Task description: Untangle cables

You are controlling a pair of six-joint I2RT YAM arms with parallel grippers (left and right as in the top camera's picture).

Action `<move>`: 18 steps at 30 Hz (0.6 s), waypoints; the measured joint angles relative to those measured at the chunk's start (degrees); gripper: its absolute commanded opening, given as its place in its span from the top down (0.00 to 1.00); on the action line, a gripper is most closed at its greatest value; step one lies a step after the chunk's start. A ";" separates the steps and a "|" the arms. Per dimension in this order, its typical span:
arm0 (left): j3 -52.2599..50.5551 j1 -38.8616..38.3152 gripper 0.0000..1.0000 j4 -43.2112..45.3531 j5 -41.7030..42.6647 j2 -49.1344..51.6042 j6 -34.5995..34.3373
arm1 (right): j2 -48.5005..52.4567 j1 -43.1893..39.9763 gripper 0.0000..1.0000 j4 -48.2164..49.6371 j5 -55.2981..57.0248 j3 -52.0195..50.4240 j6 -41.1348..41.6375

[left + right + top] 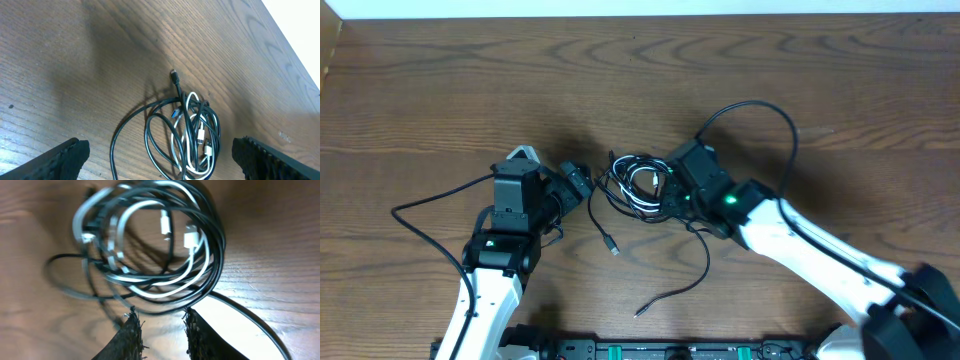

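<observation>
The cables (640, 185) lie in a knotted coil mid-table, black cords wound round a white one. My left gripper (582, 186) sits at the coil's left edge and is open wide. In the left wrist view the cables (192, 130) lie on the wood between its fingers (70, 152), with one black plug (173, 75) sticking out beyond. My right gripper (672, 188) is at the coil's right side. In the right wrist view the cables (150, 245), with white plugs (191, 236), lie just past the right gripper (161, 317), whose jaws stand slightly apart with only table between them.
A black cable end (612, 243) trails toward the front from the coil. Another thin black cord (670, 292) curves to a plug near the front edge. Thick arm cords loop at the right (775, 115) and left (425, 210). The table's far edge (640, 16) runs along the top.
</observation>
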 measured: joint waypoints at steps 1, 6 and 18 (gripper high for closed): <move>0.00 0.00 0.02 -0.02 0.00 0.00 0.00 | 1.20 -0.02 0.71 0.52 -0.13 0.00 0.57; 0.00 0.00 0.02 -0.02 0.00 0.00 0.00 | 4.66 -0.02 0.69 1.92 -0.72 0.00 2.23; 0.00 0.00 0.02 -0.02 0.00 0.00 0.00 | 13.81 0.17 0.73 10.51 -1.66 -0.02 3.65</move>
